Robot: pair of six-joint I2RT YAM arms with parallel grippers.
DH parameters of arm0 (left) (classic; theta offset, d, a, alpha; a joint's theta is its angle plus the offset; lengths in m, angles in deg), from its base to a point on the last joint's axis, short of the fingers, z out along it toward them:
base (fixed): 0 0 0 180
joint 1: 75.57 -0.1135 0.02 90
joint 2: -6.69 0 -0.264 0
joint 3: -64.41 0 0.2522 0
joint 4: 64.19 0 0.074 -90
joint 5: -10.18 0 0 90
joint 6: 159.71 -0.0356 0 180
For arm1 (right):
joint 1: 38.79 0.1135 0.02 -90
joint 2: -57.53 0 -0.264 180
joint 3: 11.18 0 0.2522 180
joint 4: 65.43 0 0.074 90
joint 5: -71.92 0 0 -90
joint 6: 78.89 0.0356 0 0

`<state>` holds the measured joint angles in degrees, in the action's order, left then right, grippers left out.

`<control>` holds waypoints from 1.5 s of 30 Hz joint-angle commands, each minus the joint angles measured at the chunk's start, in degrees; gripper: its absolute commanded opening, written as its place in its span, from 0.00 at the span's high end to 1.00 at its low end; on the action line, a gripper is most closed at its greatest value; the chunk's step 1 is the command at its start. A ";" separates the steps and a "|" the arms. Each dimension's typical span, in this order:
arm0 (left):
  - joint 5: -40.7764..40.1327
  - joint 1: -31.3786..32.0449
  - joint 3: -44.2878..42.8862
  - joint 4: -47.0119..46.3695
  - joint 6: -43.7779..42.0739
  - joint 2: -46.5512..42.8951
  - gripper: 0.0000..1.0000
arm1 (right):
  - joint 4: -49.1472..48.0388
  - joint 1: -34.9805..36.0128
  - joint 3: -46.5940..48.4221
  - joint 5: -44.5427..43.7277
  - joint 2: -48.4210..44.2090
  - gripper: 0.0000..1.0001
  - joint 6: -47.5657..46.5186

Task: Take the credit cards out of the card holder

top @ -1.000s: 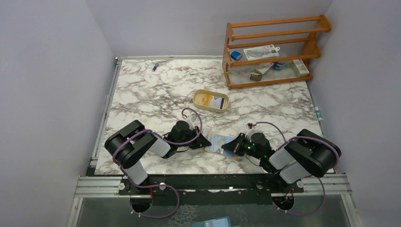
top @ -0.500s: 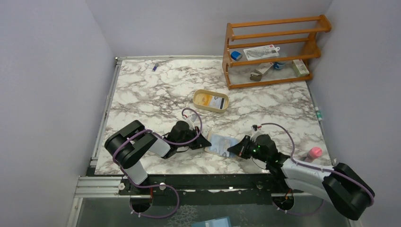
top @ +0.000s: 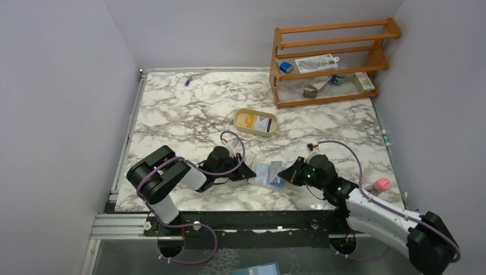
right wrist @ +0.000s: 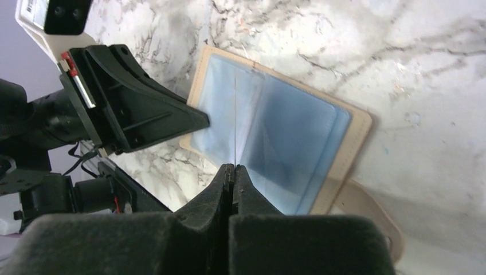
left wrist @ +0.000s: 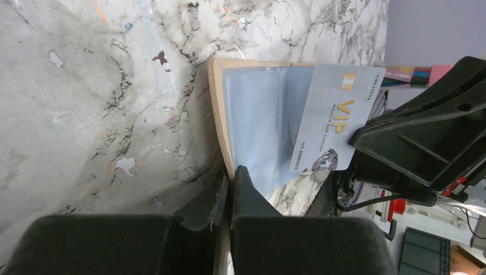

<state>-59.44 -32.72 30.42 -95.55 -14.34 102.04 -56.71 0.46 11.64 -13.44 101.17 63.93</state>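
Card holder (top: 262, 172) open; right gripper (right wrist: 232, 169) pinches card (left wrist: 332, 114); tray (top: 236, 121) holds cards (top: 262, 124).

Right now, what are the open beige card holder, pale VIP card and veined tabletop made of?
Open beige bifold card holder: likely leather or faux leather, matte tan rim; inside, glossy translucent bluish plastic sleeves. Pale grey VIP card: thin stiff plastic, printed, edge-on a hairline. White-grey veined tabletop: marble look, possibly laminate.

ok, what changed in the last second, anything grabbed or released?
The right arm's elbow swung out rightward. The right fingers, shut on the VIP card, drew it up off the open card holder. The elbow's swing uncovered a pink object. The left fingers stayed pinched on the holder's edge; the tray is unmoved.
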 commanded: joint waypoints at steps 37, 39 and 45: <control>-0.61 -0.16 1.42 7.32 -2.35 -0.04 1.00 | -30.00 -19.70 40.64 17.91 57.32 0.99 2.26; -0.56 -0.20 1.50 7.33 -2.30 -0.12 1.00 | -30.61 -19.69 40.60 18.27 58.51 0.99 2.44; -0.61 -0.14 1.85 7.33 -2.39 -0.27 1.00 | -31.07 -19.95 40.16 18.22 59.85 0.99 2.35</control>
<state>-59.46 -32.76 30.33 -94.81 -14.36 101.63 -84.73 -19.04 51.07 3.66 160.25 65.81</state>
